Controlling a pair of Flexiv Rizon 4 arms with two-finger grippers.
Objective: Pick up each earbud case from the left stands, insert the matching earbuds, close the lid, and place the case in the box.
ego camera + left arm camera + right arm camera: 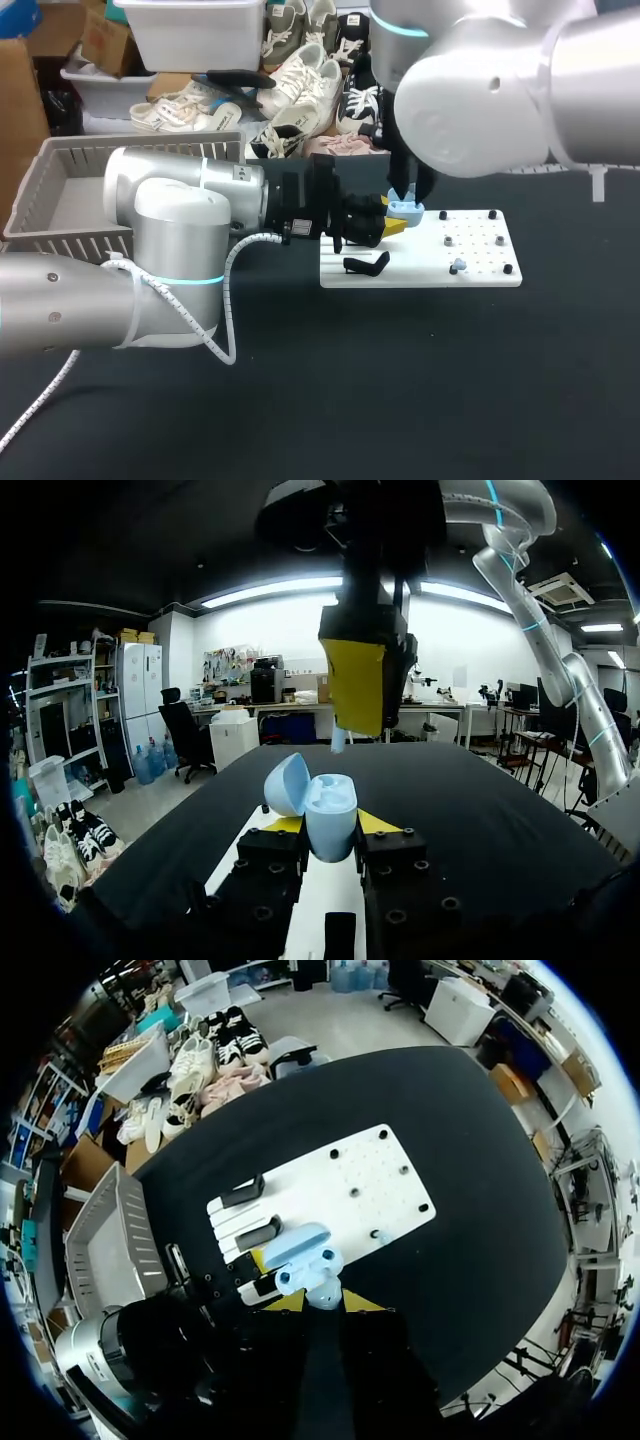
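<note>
Head view: black surface [400, 400]. Grey box [60, 200] sits at its far left edge. White stand board [480, 255] lies near the far edge, with a loose earbud [458, 266] on it. Left fingers [397, 228] are clamped on the open blue case [405, 209] over the board's left end.

Left wrist view: case [325, 815] upright, lid tipped back. Right fingers [355, 685] directly above, pinching a held earbud [340, 742].

Right wrist view: held earbud [322, 1293] between the yellow tips, just over the case [300, 1250].

Left tool [330, 825] clamped — right tool [322, 1300] overhead
</note>
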